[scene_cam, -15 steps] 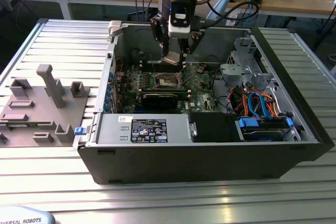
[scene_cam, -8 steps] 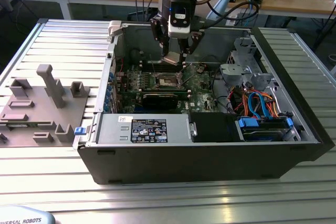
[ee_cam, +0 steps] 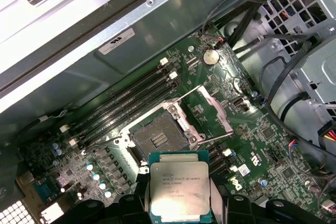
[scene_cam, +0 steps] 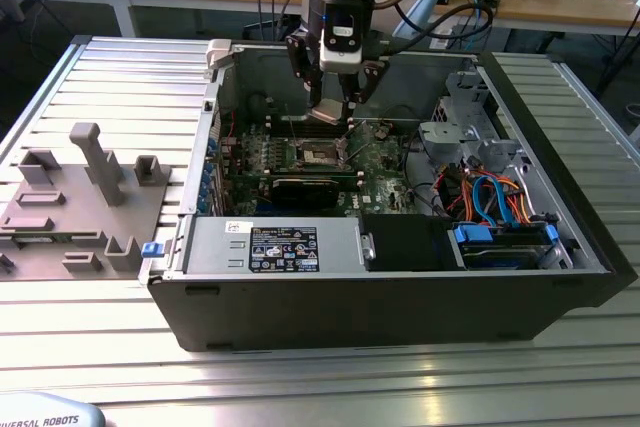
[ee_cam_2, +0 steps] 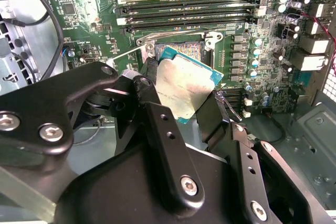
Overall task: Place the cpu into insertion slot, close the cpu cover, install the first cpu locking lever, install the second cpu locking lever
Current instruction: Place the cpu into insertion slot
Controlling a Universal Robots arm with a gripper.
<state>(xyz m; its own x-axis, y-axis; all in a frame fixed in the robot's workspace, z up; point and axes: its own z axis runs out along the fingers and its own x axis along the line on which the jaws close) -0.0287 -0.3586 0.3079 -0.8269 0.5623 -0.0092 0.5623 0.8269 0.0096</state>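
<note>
1. risk: the cpu (ee_cam: 180, 190) sits tilted between the fingers in the second wrist view. lowered off-square to the insertion slot (ee_cam: 159, 137), a corner could likely catch the rim or bend contacts.
2. risk: the grip is on the chip's edges alone. a slip would drop it onto the green motherboard (ee_cam: 262, 145).
3. cpu cover (ee_cam: 221, 118) stands flipped open beside the bare slot.
4. claw (scene_cam: 338, 112): narrowed to chip width, clamping the cpu by two opposite edges. it hovers near the slot, apart from the board.
</note>
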